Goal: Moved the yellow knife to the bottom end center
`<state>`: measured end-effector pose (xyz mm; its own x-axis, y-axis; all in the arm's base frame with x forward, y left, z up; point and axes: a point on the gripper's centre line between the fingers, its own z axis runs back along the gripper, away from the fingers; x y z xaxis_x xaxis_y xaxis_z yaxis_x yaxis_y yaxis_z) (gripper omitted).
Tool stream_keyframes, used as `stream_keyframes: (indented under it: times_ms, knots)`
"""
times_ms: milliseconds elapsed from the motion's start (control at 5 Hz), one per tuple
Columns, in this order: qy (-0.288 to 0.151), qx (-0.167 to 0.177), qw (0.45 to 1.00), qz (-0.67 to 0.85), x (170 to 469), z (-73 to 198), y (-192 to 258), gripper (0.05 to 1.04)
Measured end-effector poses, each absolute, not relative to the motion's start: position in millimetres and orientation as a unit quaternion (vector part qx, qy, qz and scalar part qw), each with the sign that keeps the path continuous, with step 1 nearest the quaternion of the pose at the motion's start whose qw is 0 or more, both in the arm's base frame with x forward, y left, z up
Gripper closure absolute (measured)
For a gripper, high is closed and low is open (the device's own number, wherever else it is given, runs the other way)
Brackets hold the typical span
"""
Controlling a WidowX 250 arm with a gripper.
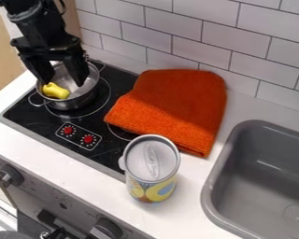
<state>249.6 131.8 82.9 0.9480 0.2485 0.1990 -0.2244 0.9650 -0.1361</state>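
At the upper left, the black gripper (64,84) hangs over the metal pot (83,95), its two fingers spread wide apart. A small, rounded yellow object (55,91) lies inside the pot at its left side, just below the left fingertip. Its shape looks lumpy, and I cannot tell whether it is a knife. Nothing is visible between the fingers. The pot stands on the black stove top.
An orange cloth (174,105) is spread over the stove's right side and the counter. A lidded can (151,168) stands upright at the stove's front right corner. The grey sink (264,168) is at the right, and a tiled wall (195,32) runs behind.
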Motion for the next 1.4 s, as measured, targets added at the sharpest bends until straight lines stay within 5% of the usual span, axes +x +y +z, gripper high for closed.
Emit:
stream_keyframes:
  times_ms: [400,800,1200,1400]
  knots:
    - [-0.113,-0.07,0.961,0.242,257,73,134,0.084]
    - [-0.146,-0.025,0.883,0.446,272,75,150,0.084]
    - [-0.122,0.024,0.799,0.588,278,56,160,0.084]
    - [-0.114,0.019,0.787,0.607,281,48,163,0.084]
